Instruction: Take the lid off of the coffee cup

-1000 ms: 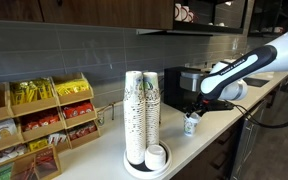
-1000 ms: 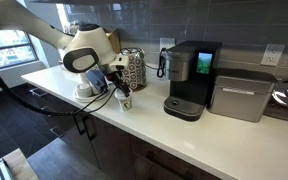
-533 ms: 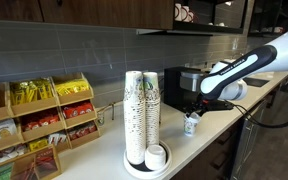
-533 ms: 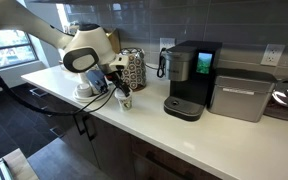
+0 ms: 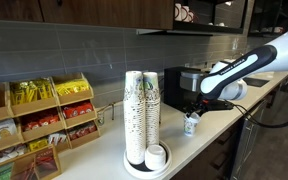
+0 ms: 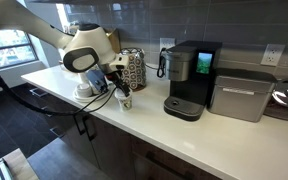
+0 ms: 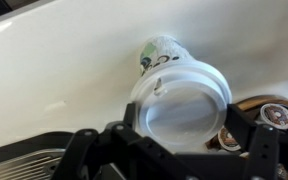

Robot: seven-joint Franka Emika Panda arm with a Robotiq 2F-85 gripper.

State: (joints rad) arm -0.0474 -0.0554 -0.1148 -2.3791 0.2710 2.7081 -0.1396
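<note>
The coffee cup (image 5: 191, 126) is a short white paper cup with a bluish-green mark, standing on the white counter near its front edge. It also shows in an exterior view (image 6: 125, 101) and in the wrist view (image 7: 159, 52). The round white lid (image 7: 184, 100) sits on its mouth. My gripper (image 7: 184, 120) is right above the cup, with one finger against each side of the lid's rim, shut on the lid. In both exterior views the gripper (image 5: 194, 108) (image 6: 119, 88) hides part of the lid.
Tall stacks of white cups (image 5: 142, 115) stand on a round tray, with snack racks (image 5: 44, 115) beside them. A black coffee machine (image 6: 191, 80) and a silver appliance (image 6: 242, 95) stand close by the cup. The counter's front edge (image 6: 134, 135) is close.
</note>
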